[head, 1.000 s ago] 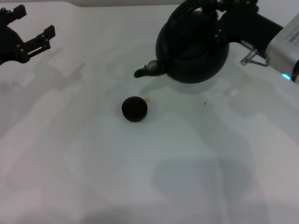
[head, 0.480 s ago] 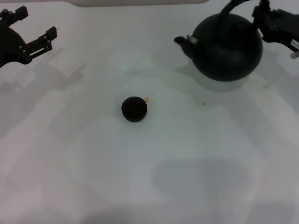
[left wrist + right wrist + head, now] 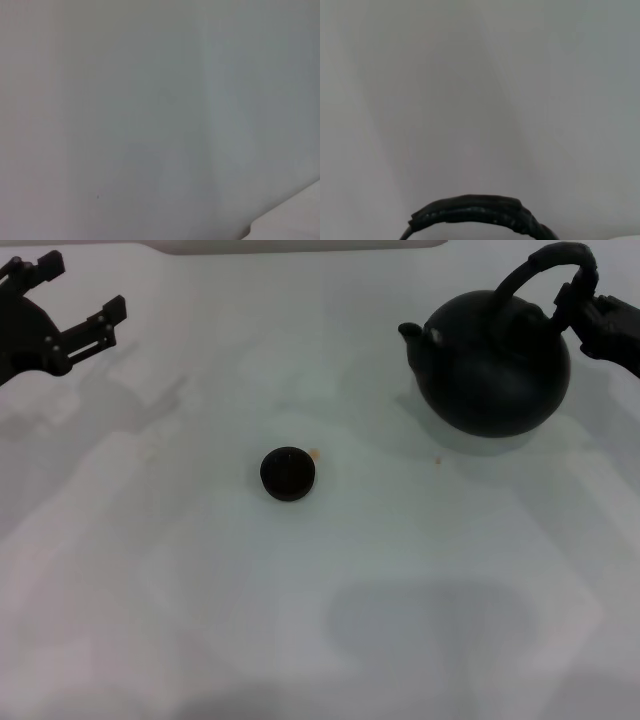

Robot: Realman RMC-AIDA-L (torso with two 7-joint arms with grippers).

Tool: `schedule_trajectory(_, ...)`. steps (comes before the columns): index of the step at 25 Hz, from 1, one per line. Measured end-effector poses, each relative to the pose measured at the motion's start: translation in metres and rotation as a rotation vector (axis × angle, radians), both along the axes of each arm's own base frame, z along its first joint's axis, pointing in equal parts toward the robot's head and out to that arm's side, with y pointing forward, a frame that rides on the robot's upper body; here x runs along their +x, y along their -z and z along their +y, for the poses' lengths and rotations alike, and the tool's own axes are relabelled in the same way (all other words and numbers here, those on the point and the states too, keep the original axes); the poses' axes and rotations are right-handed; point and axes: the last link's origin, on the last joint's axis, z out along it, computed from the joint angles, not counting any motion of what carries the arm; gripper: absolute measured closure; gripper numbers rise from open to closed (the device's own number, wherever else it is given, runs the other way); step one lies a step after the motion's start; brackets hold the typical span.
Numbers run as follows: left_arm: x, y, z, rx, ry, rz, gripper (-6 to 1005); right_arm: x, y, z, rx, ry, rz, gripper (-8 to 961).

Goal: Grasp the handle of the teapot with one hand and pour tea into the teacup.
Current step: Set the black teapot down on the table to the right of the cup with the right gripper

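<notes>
Black right claw [image 3: 590, 308], cut off at the frame edge, meets the handle [image 3: 535, 270]; grip closed.

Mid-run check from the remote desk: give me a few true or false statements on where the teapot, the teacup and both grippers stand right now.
1. The teapot is held upright by the right gripper. True.
2. The spout hangs directly over the teacup. False: the teacup sits apart from the pot, nearer the robot and toward its left.
3. The right gripper is at the handle, on the pot's right side. True.
4. The left gripper holds the teacup. False: it is open at the far left edge, well away from the cup.
5. The teapot lies tipped on its side. False: its handle arches over the top.
</notes>
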Motion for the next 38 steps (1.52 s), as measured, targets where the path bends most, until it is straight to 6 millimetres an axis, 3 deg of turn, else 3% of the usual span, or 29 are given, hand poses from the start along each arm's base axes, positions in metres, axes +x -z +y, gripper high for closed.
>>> schedule_trajectory(24, 0.001, 0.003, 0.002, 0.006, 0.018, 0.016, 138, -0.013, 0.024, -0.011, -0.098, -0.212, -0.164, 837)
schedule_trajectory(38, 0.002, 0.003, 0.003, 0.005, 0.023, 0.016, 137, -0.006, 0.029, -0.010, -0.098, -0.219, -0.218, 836)
